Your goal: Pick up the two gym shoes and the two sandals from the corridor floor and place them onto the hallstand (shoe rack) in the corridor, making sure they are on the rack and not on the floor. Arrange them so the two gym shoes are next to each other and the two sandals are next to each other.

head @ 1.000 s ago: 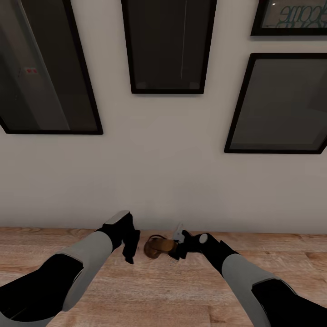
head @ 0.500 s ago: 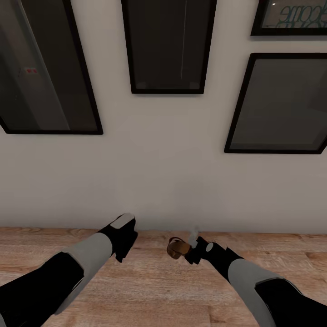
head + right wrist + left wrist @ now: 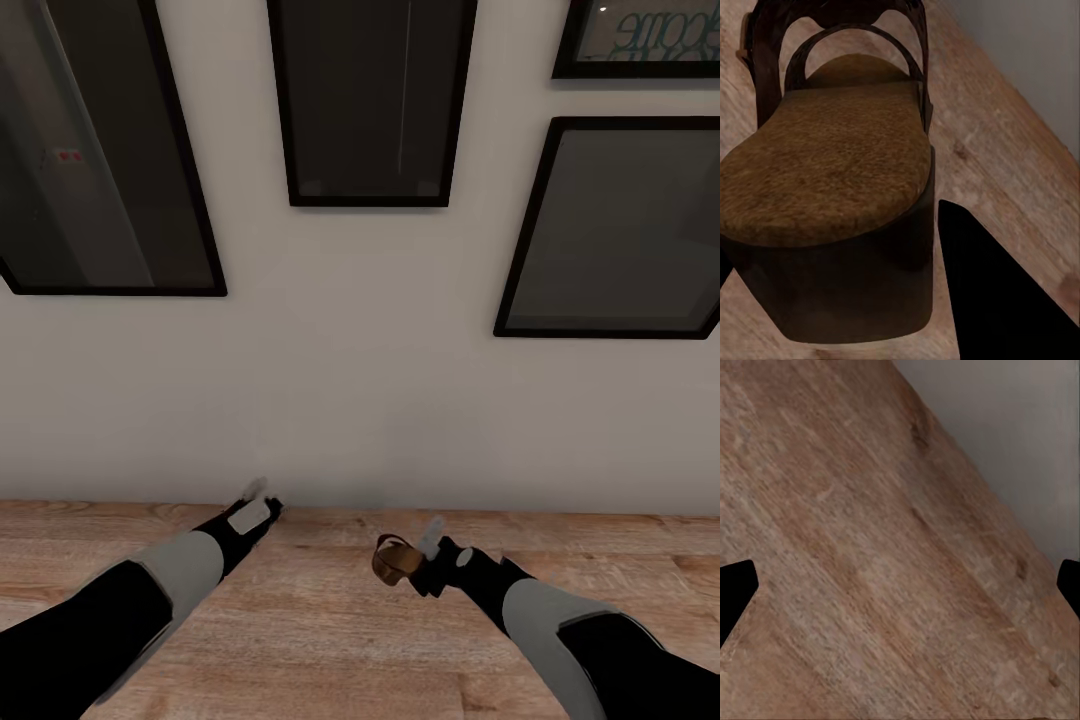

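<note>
A brown sandal [image 3: 393, 560] with a tan insole and dark straps is clamped in my right gripper [image 3: 414, 566], low over the corridor floor [image 3: 330, 640] near the wall. In the right wrist view the sandal [image 3: 832, 172] looms large. Its thick dark sole sits between the jaws of the right gripper [image 3: 847, 300], and one black finger [image 3: 997, 300] presses its side. My left gripper [image 3: 255, 505] reaches toward the wall's foot, off to the left of the sandal. In its wrist view the left gripper [image 3: 900, 585] is open wide over bare planks. The gym shoes and the hallstand are out of view.
A pale wall [image 3: 360, 400] rises straight ahead, meeting the floor just beyond both grippers. Several dark framed pictures [image 3: 370, 100] hang on it. Wood planks stretch left and right along the wall's foot.
My right gripper has carried the sandal to the right and a little toward me. The left arm has drawn away to the left, its gripper now pointing at the wall's foot.
</note>
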Controlling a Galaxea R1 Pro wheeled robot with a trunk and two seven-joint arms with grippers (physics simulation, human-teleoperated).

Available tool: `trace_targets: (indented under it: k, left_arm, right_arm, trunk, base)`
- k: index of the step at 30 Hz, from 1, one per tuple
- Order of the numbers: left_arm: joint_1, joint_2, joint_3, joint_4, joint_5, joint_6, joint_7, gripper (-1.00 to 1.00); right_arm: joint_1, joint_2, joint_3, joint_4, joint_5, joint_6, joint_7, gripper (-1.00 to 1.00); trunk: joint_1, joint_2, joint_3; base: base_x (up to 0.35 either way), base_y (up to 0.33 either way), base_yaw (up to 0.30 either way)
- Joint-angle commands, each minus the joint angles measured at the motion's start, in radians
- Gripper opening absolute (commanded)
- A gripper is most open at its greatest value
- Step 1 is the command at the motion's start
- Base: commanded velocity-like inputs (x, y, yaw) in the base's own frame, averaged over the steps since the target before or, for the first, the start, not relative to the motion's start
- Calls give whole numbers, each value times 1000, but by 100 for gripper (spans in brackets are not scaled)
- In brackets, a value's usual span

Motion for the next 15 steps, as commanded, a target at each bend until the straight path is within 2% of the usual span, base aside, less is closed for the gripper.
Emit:
trace_targets:
  k: [1,7,9,11,15]
  left_arm:
    - [13,5,-4,3,-41,0,-21,100]
    - [66,19,-17,9,-291,-3,-110,100]
    - [74,20,-19,10,-363,-4,-148,100]
    - [84,22,-20,12,-462,-17,-224,100]
    - [91,23,-21,13,-514,-22,-263,100]
  right_arm:
    - [0,0,0,1,-23,-5,1,-100]
    - [2,1,0,4,-171,-73,-1,-100]
    - [3,1,0,4,-221,-86,-1,-100]
    - [3,1,1,5,-284,-101,-1,-100]
    - [6,1,1,6,-309,-107,-1,-100]
  trunk:
    - [0,0,0]
    - [0,0,0]
    - [0,0,0]
    - [0,0,0]
    - [0,0,0]
  base:
    - [0,0,0]
    - [0,0,0]
    - [0,0,0]
    - [0,0,0]
    - [0,0,0]
